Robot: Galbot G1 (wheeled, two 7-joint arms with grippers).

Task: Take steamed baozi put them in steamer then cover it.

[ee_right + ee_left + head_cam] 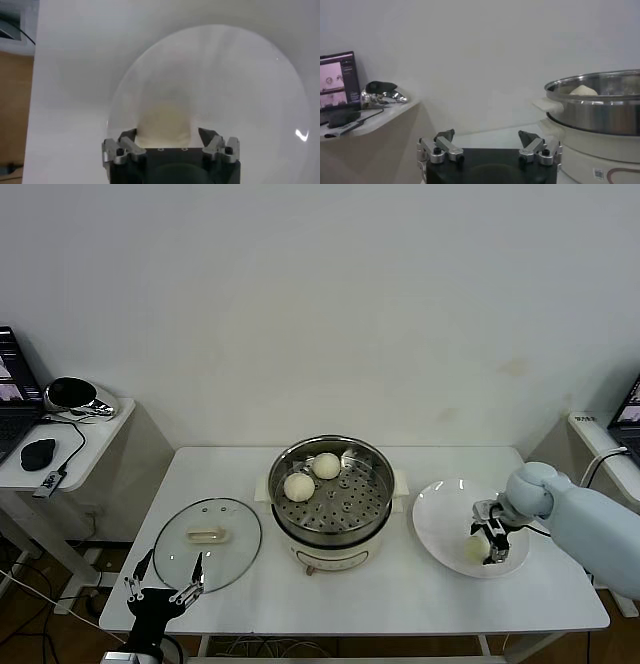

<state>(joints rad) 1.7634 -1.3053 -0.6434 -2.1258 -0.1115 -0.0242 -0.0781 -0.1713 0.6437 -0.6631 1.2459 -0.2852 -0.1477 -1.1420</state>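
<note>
Right tool [489, 543] reaches down over the white plate [440, 524] on the right side of the tabletop [400, 599], fingers spread on either side of one baozi [476, 550]; right wrist view shows that bun [164, 120] between the open fingertips, contact not clear. Left tool [163, 582] hovers high at the front-left tabletop edge, fingers spread, holding nothing, just in front of the cover [207, 543]. Cover lies flat on the tabletop left of the steamer [331, 497], cream handle up, handle's long axis running left-right. Steamer sits mid-tabletop, open top. Two baozi inside at its back-left: one [298, 486] and one [326, 466], close together. Side desk [60, 446] far left with a mouse [38, 453] and a shiny object [70, 394].
</note>
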